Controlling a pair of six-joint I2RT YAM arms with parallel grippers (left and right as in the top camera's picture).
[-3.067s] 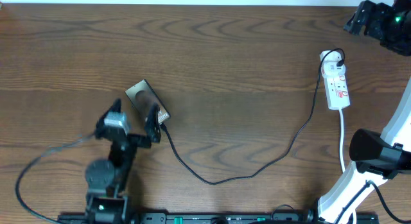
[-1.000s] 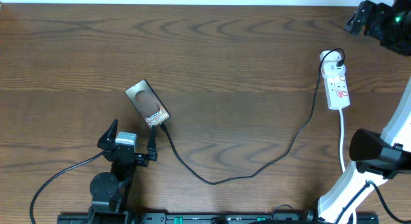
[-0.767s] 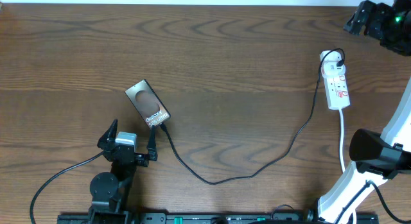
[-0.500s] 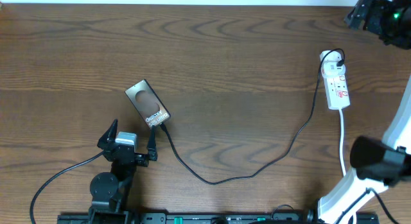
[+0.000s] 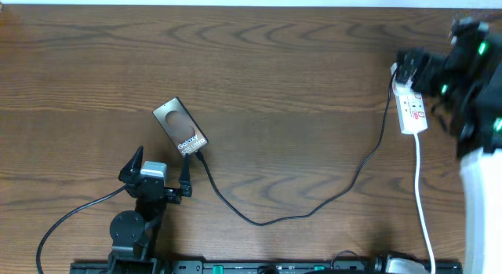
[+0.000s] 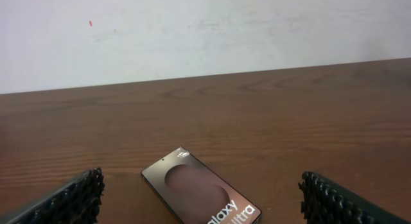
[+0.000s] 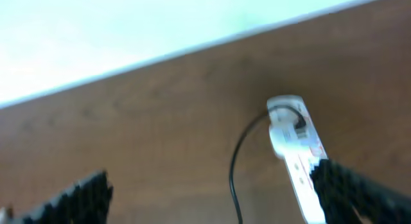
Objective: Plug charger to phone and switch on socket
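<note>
The black phone (image 5: 180, 129) lies screen up at the left of the table, and it also shows in the left wrist view (image 6: 192, 195). The thin black charger (image 5: 259, 221) runs from the phone's near end, where its tip meets the phone, across to the white socket (image 5: 413, 111). My left gripper (image 5: 163, 161) is open and empty just in front of the phone, its jaws wide apart in the left wrist view (image 6: 200, 180). My right gripper (image 5: 411, 67), blurred, hovers over the socket's far end. It is open in the right wrist view (image 7: 210, 176), with the socket (image 7: 292, 131) beside its right jaw.
The socket's white cord (image 5: 421, 188) runs down toward the table's front edge at the right. The left arm's own black cable (image 5: 59, 211) loops at the front left. A pale wall (image 6: 205, 31) stands behind the table's far edge.
My left gripper pulled back from the phone's near end three seconds ago and has stayed still since. My right arm swung in from the far right corner to above the socket.
</note>
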